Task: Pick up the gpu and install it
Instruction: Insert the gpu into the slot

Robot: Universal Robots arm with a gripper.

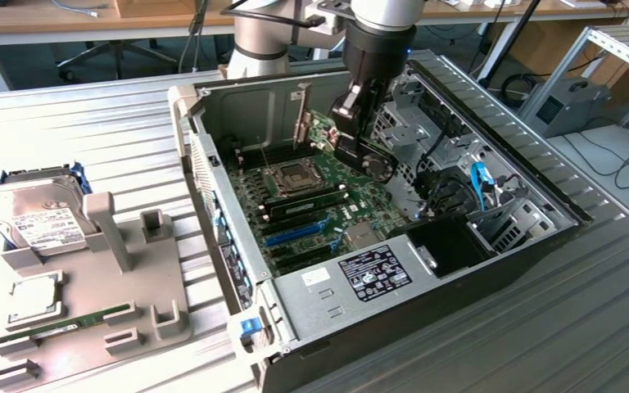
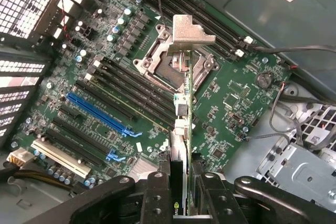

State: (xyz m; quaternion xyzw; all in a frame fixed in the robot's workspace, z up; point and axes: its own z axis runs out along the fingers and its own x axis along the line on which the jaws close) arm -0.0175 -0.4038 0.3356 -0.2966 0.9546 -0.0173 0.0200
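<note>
- Gpu [image 2: 188, 108], pinched upright in gripper [image 2: 182, 179], edge down to suit a slot.
- Motherboard [image 2: 231, 93] beneath; blue slot [image 2: 97, 113] vacant, toward its edge.

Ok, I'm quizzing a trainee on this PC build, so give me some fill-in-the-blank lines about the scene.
1. The gripper is shut on a thin card, the ____.
2. The card hangs above the green ____ inside the open computer case.
3. The hard drive, at the exterior view's left, bears a ____ label.
Missing words: gpu; motherboard; white.
</note>
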